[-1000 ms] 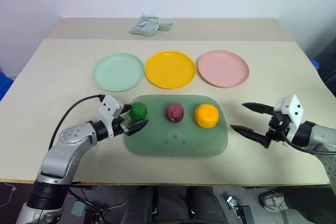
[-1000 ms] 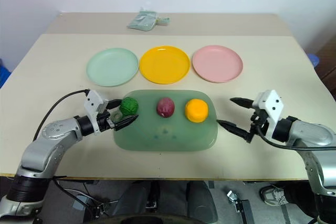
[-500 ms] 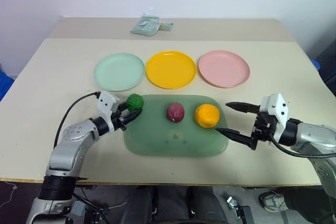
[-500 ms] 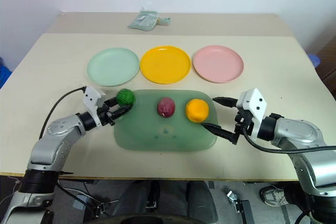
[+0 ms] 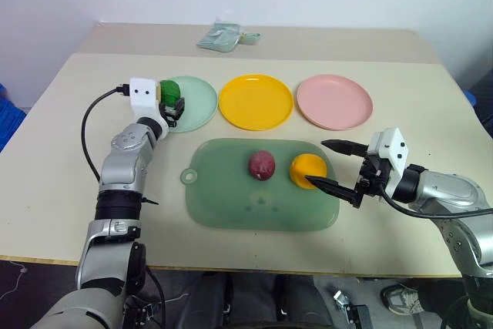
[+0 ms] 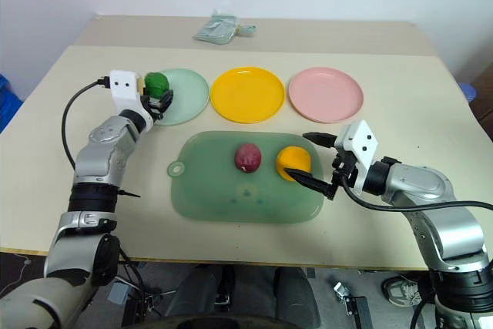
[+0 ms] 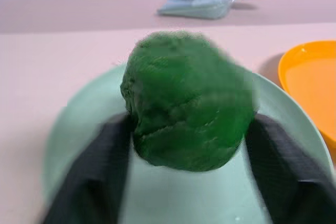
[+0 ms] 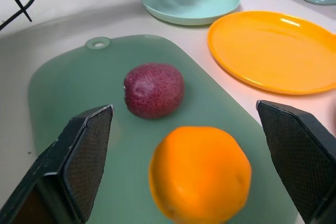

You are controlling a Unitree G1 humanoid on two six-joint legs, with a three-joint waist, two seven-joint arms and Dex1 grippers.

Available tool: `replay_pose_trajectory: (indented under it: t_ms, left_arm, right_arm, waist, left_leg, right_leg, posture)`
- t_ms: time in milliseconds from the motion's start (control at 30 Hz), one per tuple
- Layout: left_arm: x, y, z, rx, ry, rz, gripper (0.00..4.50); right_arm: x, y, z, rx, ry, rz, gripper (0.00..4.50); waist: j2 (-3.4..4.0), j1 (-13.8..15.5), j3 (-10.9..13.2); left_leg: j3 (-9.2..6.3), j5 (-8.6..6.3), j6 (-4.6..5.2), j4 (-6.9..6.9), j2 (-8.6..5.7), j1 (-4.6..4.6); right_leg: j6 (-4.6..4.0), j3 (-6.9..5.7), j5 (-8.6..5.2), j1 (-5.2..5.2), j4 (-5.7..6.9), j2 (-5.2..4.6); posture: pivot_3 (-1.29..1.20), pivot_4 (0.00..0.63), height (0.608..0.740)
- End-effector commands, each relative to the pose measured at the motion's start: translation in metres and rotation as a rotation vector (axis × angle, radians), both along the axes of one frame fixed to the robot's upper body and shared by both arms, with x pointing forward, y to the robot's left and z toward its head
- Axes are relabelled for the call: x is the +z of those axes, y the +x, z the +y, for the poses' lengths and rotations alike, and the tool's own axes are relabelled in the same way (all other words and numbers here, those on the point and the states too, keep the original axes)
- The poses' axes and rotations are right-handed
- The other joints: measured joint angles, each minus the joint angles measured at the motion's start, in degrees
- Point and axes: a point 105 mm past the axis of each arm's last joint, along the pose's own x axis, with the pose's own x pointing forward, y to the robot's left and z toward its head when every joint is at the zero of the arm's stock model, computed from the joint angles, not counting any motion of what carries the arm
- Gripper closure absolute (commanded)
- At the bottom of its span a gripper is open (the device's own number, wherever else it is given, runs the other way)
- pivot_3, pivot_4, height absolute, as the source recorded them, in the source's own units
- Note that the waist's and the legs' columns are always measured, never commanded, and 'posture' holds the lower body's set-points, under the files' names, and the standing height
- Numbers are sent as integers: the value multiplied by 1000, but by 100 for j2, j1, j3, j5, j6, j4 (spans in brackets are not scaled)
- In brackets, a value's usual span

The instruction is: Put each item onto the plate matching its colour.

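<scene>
**Green ball over its plate, orange next in line**

The left gripper (image 7: 184, 129) has its two black fingers clamped on the bumpy green ball (image 7: 186, 100), one pad on each flank, and carries it just above the near part of the mint green plate (image 5: 197, 104). The right gripper (image 8: 184, 166) stands with jaws wide apart, one finger on each side of the orange fruit (image 8: 199, 174) but touching neither side as far as I can tell.

The orange and the red-purple fruit (image 5: 260, 165) lie on the translucent green tray (image 5: 231, 206); the yellow-orange plate (image 5: 256, 102) and pink plate (image 5: 334, 102) sit bare beyond it.

To finish this step well, I would lower the ball until it nearly rests on the plate's floor, toward the middle rather than the rim, then part the fingers slowly: a round toy let go from height would likely roll off the shallow edge
</scene>
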Motion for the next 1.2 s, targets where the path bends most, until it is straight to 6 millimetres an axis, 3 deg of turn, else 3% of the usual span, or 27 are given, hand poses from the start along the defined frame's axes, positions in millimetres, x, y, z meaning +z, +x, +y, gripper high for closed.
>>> replay_pose_trajectory:
  t_ms: [33,233,467,533,667,800,967,1200]
  left_arm:
    - [23,1,4,12,7,-80,32]
    - [45,-29,21,-43,35,-209,32]
    - [37,-65,15,-201,71,-180,32]
    - [34,-75,6,-277,67,-166,32]
    - [14,-122,-32,-620,122,-71,32]
    - [-4,-156,-43,-805,169,24,32]
    - [-5,-164,-43,-841,170,45,32]
    - [-2,-170,-47,-849,191,63,32]
  right_arm:
    - [8,-2,-4,-18,0,-50,0]
    - [11,-11,7,8,3,-58,0]
    - [5,-13,23,59,29,-33,0]
    - [5,-11,29,72,33,-33,0]
    - [7,3,54,72,35,-42,0]
    - [0,18,75,30,-37,-39,0]
    - [-9,20,98,65,-82,10,0]
    - [-23,37,110,7,-158,68,0]
  waist:
    - [0,-1,0]
    - [0,-38,0]
    - [-1,9,-1]
    - [-1,1,-1]
    - [1,-115,-2]
    - [4,-177,-3]
    - [4,-126,-4]
    - [4,-166,-3]
  left_leg:
    - [0,1,-1,0,1,0]
    - [0,2,-4,-2,5,0]
    - [-5,2,-7,-1,6,2]
    - [-6,2,-7,-2,6,2]
    - [-6,2,-9,-10,9,3]
    - [-6,6,-16,-21,14,3]
    - [-7,3,-11,-18,10,1]
    - [-6,2,-10,-20,9,-2]
  right_leg:
    - [0,0,0,0,0,0]
    - [0,7,0,-4,0,-1]
    - [-1,8,0,4,-2,-9]
    - [-1,8,0,4,-3,-11]
    - [-4,11,-1,-3,-2,-9]
    - [-11,13,-5,-13,-1,-7]
    - [-13,10,-6,-24,-2,-15]
    - [-13,11,-5,-21,2,-12]
  posture:
    - [0,150,740]
    - [0,150,740]
    - [0,150,740]
    - [0,150,740]
    - [0,150,740]
    - [0,150,740]
    - [0,150,740]
    - [0,150,740]
